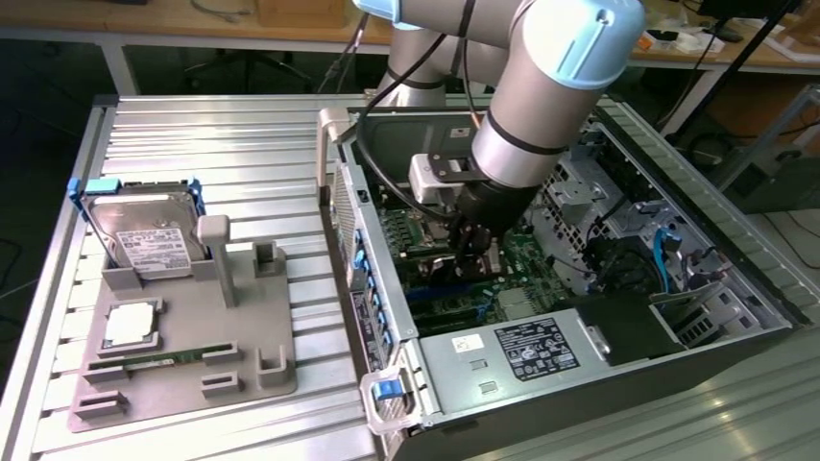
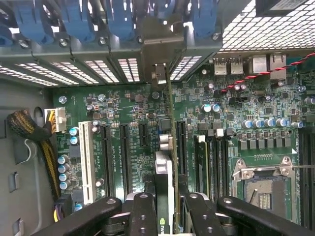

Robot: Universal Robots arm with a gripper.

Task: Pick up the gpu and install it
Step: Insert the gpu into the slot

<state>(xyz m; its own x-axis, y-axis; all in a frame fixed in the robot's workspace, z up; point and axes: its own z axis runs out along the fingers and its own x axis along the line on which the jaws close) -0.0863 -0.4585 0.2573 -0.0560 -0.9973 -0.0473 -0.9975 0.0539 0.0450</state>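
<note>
- The gpu is clamped edge-on between the fingers of the gripper. It is held inside the open case, over the motherboard. Whether its lower edge is already in a slot cannot be told.
- In the exterior view the gripper is seen mid-case. The power supply is at about five o'clock from it. The hard drive is well apart at nine o'clock, on the tray.
- A black slot lies just beside the line of the card. If the card is lowered off that line, its contacts are likely to be pressed onto bare board or a slot wall, and either may be damaged.
- The silver bracket is held close to the rear grille. It could be caught on the frame there, so that the card is tipped and only one end is seated.
- Small capacitors stand near the card. They could be struck if the card is swung sideways.
- The card is gripped on its thin body only, so it could be twisted, or allowed to slip, once pressing force is applied.
</note>
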